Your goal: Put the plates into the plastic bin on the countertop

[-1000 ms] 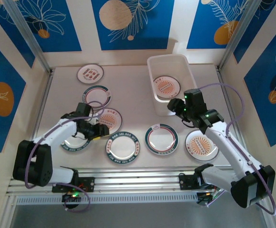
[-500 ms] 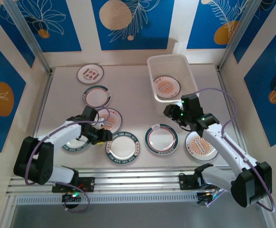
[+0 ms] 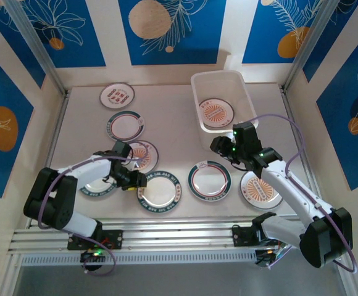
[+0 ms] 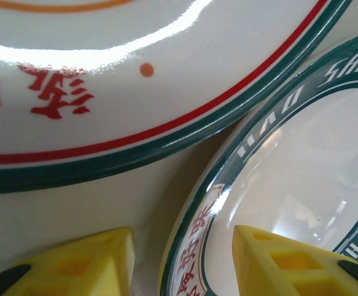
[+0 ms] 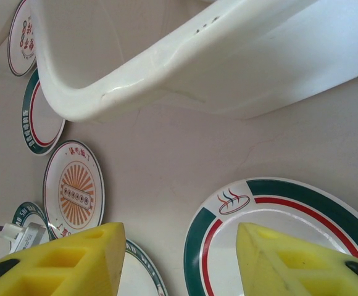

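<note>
Several round printed plates lie on the countertop (image 3: pixel 166 105), and one orange-centred plate (image 3: pixel 215 112) lies in the plastic bin (image 3: pixel 194 92) at the back right. My left gripper (image 3: pixel 136 180) (image 4: pixel 182 265) is low and open. Its fingers stand on either side of the left rim of the dark green lettered plate (image 3: pixel 159 189) (image 4: pixel 302 154), one over the dish, one over the countertop. My right gripper (image 3: pixel 219 148) (image 5: pixel 179 259) is open just in front of the bin (image 5: pixel 166 68), above the back rim of the green-and-red banded plate (image 3: pixel 209 180) (image 5: pixel 278 203).
Other plates lie at the back left (image 3: pixel 117 95), left of centre (image 3: pixel 126 125), beside the left gripper (image 3: pixel 141 155) (image 4: pixel 136 74), under the left arm (image 3: pixel 97 184) and at the front right (image 3: pixel 261 188). Cream walls and an aluminium rail (image 3: pixel 166 237) border the surface.
The left gripper has moved right and nearer, onto the lettered plate's rim. The right gripper has moved left and down from the bin's near end. Both jaws have narrowed a little.
</note>
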Robot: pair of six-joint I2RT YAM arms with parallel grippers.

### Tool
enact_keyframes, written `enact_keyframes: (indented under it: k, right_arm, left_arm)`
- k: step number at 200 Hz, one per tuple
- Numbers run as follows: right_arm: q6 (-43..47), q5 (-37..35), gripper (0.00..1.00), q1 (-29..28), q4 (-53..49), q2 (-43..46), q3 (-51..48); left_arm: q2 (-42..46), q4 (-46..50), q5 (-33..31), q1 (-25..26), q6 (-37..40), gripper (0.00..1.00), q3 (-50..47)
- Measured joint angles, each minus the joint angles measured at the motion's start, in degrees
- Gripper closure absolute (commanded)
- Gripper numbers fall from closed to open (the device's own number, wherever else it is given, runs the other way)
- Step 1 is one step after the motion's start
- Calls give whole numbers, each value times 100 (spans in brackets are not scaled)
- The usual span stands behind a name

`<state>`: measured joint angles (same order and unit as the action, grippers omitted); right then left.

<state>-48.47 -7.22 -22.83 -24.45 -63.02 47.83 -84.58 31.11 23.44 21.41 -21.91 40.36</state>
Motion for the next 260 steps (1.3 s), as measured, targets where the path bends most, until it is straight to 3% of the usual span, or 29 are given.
enact_keyframes:
  k: [142,260]
  right_arm:
    - [-2,-2,49,-50,4,-127,-2]
    - [-2,-4,48,-195,2,-107,-96]
  left_arm:
    - [-109,-42,11,188,101,89,140]
    - [1241,426,-118,225,59,100,240]
